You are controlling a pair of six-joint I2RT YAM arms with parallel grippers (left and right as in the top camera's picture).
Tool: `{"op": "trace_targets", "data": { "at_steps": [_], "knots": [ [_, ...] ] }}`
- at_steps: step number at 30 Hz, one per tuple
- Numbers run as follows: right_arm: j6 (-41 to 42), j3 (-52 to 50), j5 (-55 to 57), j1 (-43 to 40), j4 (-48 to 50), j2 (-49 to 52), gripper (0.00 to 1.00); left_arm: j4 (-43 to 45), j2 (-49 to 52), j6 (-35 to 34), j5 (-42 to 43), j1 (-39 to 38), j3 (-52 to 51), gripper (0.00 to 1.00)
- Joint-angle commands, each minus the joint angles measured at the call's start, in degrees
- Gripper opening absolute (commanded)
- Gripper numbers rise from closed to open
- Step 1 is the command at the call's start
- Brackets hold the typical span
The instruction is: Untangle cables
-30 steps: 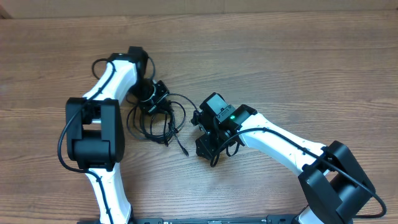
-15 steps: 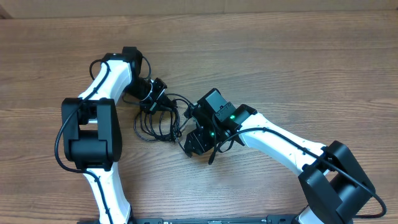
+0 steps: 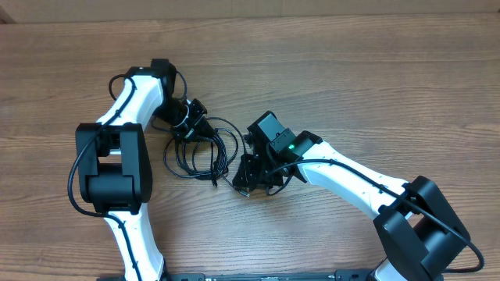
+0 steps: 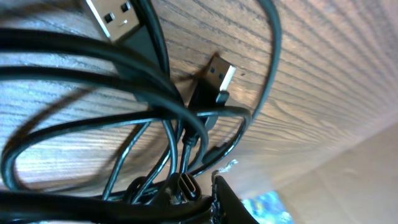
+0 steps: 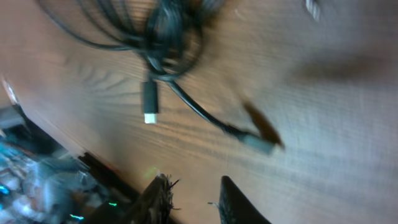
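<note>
The cables lie as a tangle of thin black loops on the wood table between my two arms. My left gripper is slightly open and opening at the top of the bundle. In the left wrist view several strands and a USB plug lie ahead of the jaws. My right gripper is open and empty just right of the bundle's lower end. In the right wrist view its fingers hover over bare wood, with a loose plug and a second cable end ahead of them.
The wood table extends all around. The white arm bases stand at the front left and front right. A cardboard edge runs along the far side of the table.
My right gripper has moved left toward the bundle's loose end. My left gripper has opened slightly.
</note>
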Motion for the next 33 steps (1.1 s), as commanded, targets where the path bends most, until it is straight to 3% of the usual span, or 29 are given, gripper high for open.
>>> {"op": "trace_targets", "data": {
  "at_steps": [1, 8, 15, 26, 33],
  "knots": [
    [22.47, -1.31, -1.33, 0.17, -2.08, 0.79, 0.24, 0.33, 0.85, 2.54, -5.64, -1.66, 1.07, 0.17],
    [49.27, -8.66, -0.66, 0.22, 2.73, 0.79, 0.34, 1.88, 0.85, 2.54, -7.74, -4.44, 1.07, 0.18],
    [53.70, -10.64, 3.04, 0.22, 9.88, 0.79, 0.44, 0.31, 0.85, 2.54, -15.85, -7.54, 1.07, 0.19],
    [61.79, -10.67, 12.70, 4.44, 10.23, 0.79, 0.49, 0.35, 0.85, 2.54, -16.46, -10.80, 1.07, 0.17],
    [64.70, -10.67, 22.01, 7.74, 10.80, 0.79, 0.38, -1.05, 0.85, 2.54, -17.57, -10.86, 1.07, 0.09]
  ]
}}
